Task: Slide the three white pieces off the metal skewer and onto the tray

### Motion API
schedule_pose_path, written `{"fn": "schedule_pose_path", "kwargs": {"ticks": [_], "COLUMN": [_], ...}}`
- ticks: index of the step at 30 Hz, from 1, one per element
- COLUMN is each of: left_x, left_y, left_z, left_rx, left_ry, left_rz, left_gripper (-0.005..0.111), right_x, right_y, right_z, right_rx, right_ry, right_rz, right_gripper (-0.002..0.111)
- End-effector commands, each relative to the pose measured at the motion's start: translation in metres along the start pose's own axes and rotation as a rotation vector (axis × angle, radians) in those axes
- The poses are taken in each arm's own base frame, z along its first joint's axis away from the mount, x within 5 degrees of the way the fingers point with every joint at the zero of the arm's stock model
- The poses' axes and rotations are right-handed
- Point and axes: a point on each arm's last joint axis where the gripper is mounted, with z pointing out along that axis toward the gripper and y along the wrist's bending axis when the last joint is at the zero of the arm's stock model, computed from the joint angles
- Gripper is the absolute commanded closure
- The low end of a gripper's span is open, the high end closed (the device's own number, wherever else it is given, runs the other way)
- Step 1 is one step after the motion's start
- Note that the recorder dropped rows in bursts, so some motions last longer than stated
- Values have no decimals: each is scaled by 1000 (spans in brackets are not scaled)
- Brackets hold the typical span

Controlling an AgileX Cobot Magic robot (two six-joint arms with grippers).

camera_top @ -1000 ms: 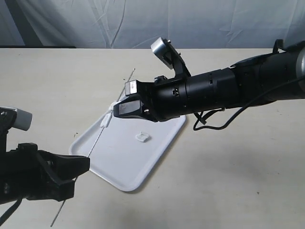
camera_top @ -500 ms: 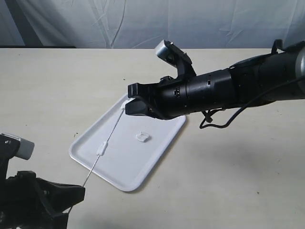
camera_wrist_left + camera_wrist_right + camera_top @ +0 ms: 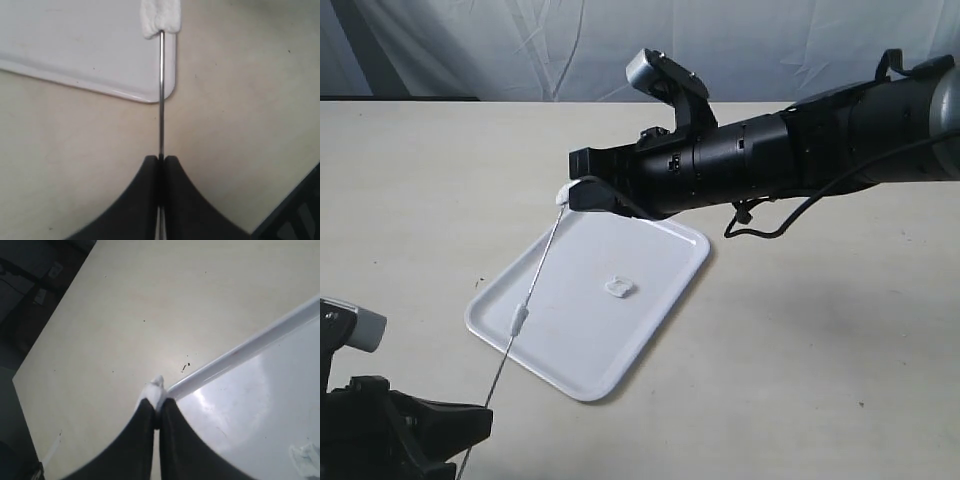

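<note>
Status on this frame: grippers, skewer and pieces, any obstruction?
Left gripper shut on skewer. Right gripper shut on white piece at skewer tip. Second piece mid-skewer, third piece lying on tray. Nothing in the way.

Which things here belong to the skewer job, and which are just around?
Job: metal skewer, tray, gripped white piece, mid-skewer white piece, loose white piece on tray, left gripper, right gripper.
Just there: table, backdrop cloth.

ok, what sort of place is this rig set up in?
Most likely a robotics lab or test bench, not a working kitchen: a bare beige tabletop, a wrinkled pale cloth backdrop hung behind it, and a black robot arm working over a lone white tray.
</note>
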Motion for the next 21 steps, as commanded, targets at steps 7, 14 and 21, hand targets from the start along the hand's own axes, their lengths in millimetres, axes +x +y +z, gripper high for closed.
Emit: {"fn": "schedule_pose_path", "kwargs": {"ticks": [7, 14, 21], "left_x": [14, 15, 13], "left_y": [0, -3, 3], "left_z": [0, 0, 0], "left_rx": [33, 74, 7], "left_ry": [61, 73, 46], "left_rz": [23, 11, 7], "left_gripper": [107, 107, 107], "right_x": [-17, -17, -16], "right_y": [-12, -14, -12], "right_z": [-6, -7, -6], "right_rx": [130, 147, 130], "right_ry": [-113, -119, -111], "right_rz": [48, 49, 49], "right_gripper": [109, 109, 109]}}
